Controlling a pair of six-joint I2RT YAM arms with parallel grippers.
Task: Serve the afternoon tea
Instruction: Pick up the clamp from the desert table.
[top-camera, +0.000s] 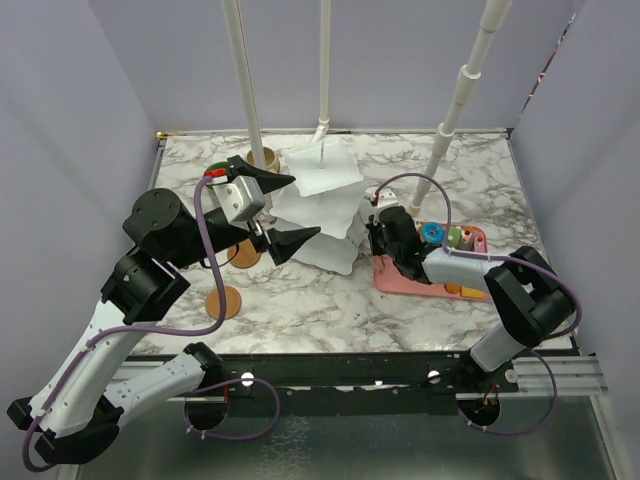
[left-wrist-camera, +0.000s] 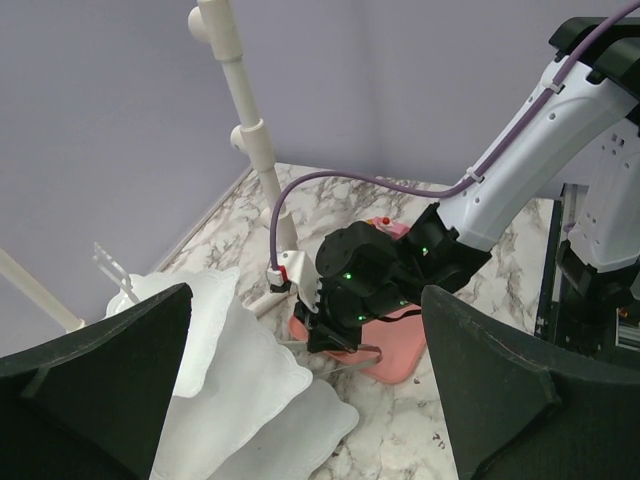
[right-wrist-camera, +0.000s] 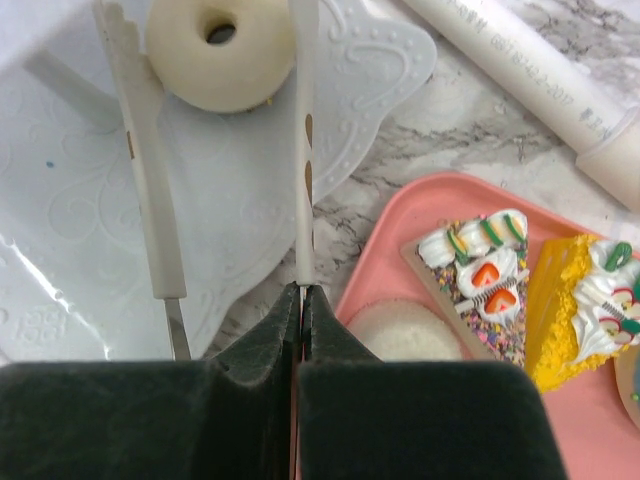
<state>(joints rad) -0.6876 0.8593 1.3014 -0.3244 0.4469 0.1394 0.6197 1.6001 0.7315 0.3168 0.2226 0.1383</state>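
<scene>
While the left pincer (top-camera: 303, 206) gapes, the right pincer (right-wrist-camera: 300, 300) grips tongs (right-wrist-camera: 303, 150) around a doughnut (right-wrist-camera: 220, 50).

place: robot lab cell | grey walls (top-camera: 60, 100) | marble tabletop (top-camera: 330, 300) | white poles (top-camera: 245, 90)

**Lettering: two traces, neither readable**
A line of fine grey print runs along the white pipe (right-wrist-camera: 505, 52), too small to make out. An embossed mark near the corner of the white wavy plate (right-wrist-camera: 250, 200) is just as unclear.
</scene>
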